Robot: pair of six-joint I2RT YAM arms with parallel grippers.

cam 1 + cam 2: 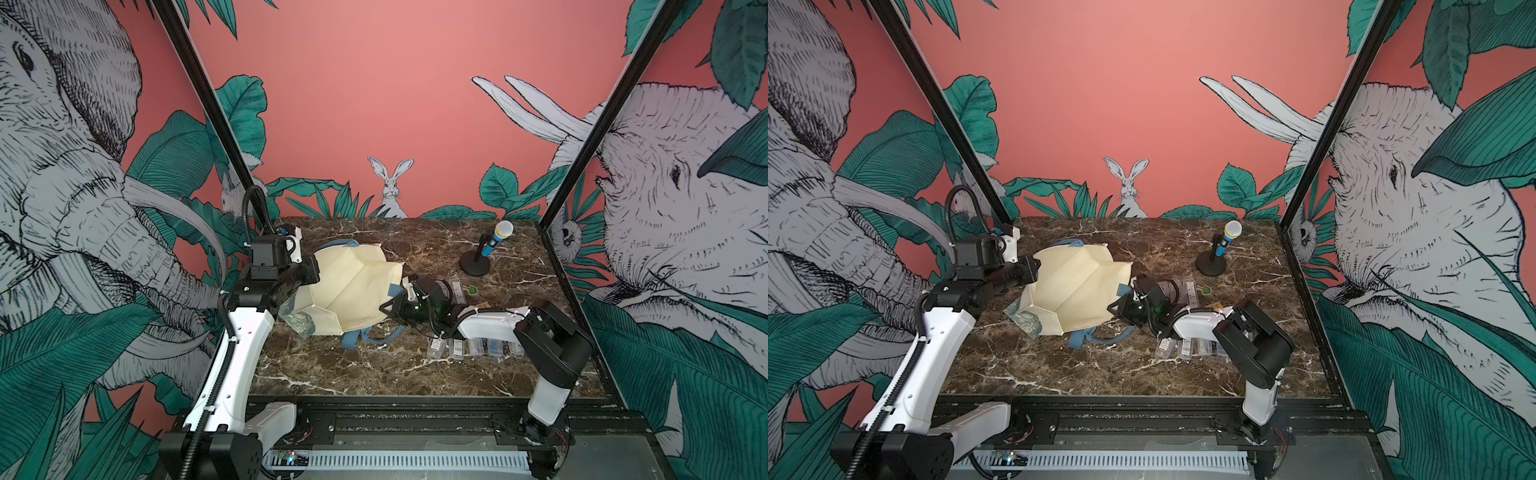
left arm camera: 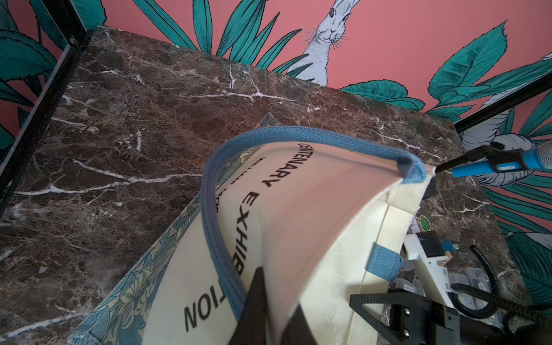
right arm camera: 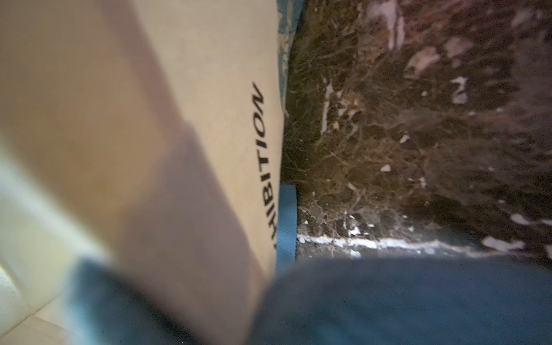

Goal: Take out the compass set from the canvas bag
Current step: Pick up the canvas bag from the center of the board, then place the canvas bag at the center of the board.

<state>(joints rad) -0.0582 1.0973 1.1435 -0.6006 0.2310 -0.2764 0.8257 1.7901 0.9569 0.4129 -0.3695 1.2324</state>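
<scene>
Nearest us, a row of small clear plastic cases [image 1: 473, 347] lies on the dark brown marble tabletop [image 1: 374, 374], partly under the right arm [image 1: 490, 322]. Beyond it, left of centre, the cream canvas bag with dusty-blue strap handles [image 1: 353, 291] sits slumped on the marble. Its mouth gapes upward, so we see the creased lining, and the opening's long axis runs across the table, left to right. One blue handle [image 1: 353, 337] lies on the near side, and the teal leaf print [image 1: 301, 322] shows at the near-left corner. The left gripper [image 1: 312, 272] is clenched on the bag's left rim. The right gripper [image 1: 385, 309] meets the right rim; we cannot tell whether it grips. Farthest off, at the right, stands a blue-handled microphone on a round black stand [image 1: 496, 239].
</scene>
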